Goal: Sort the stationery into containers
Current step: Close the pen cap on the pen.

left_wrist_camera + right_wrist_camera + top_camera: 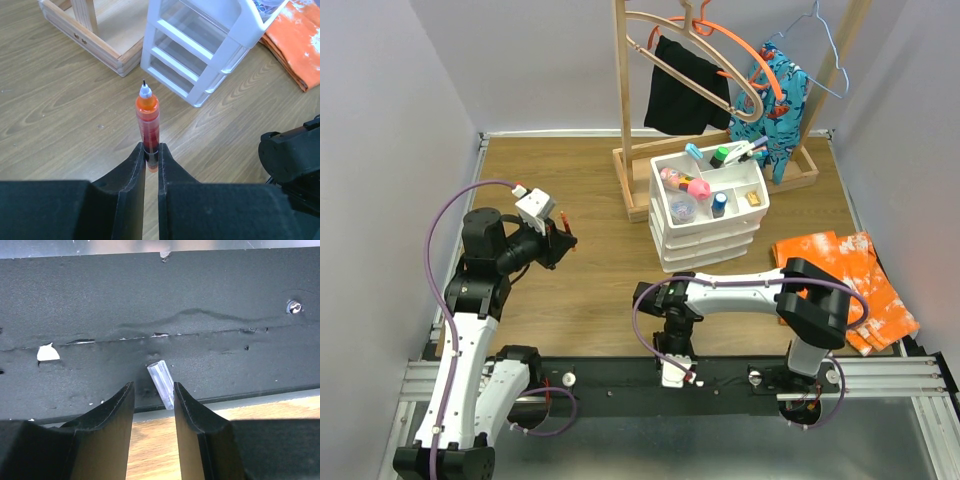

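Left wrist view: your left gripper (151, 151) is clamped on a red pen (148, 120) at mid-frame. Keep it level and aim for the white drawer organiser (197, 75) at upper right. Your right gripper (154, 390) is half-open, straddling a clear tube (161, 380) on the black rail (150, 300).

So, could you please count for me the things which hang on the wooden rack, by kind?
Hangers: 3 (wooden hanger, orange hanger, wire hanger)
Garments: 2 (black garment, blue patterned garment)
Total: 5
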Robot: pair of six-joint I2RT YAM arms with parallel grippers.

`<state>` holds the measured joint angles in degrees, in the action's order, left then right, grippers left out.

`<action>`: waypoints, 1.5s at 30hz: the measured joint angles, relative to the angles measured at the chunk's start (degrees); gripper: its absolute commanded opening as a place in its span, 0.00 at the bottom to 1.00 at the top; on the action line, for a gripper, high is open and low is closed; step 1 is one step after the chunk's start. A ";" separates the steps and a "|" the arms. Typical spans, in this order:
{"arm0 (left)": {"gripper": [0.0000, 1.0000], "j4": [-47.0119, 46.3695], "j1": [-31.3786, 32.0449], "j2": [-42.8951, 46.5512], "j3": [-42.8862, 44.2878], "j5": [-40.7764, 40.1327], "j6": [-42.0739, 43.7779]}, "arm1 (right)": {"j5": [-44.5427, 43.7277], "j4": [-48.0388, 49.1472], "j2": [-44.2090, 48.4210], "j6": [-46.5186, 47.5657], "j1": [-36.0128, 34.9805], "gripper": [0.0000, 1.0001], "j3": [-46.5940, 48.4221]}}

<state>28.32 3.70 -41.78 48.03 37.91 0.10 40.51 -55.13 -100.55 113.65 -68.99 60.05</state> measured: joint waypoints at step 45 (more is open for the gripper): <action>0.11 2.16 -1.38 1.73 -2.36 5.14 -1.60 | -2.12 0.83 -5.09 -1.73 0.55 0.01 15.02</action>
<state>30.48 2.33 -40.05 45.67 43.05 -1.50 38.39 -54.30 -105.65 111.92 -68.45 75.07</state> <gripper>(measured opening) 0.187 0.024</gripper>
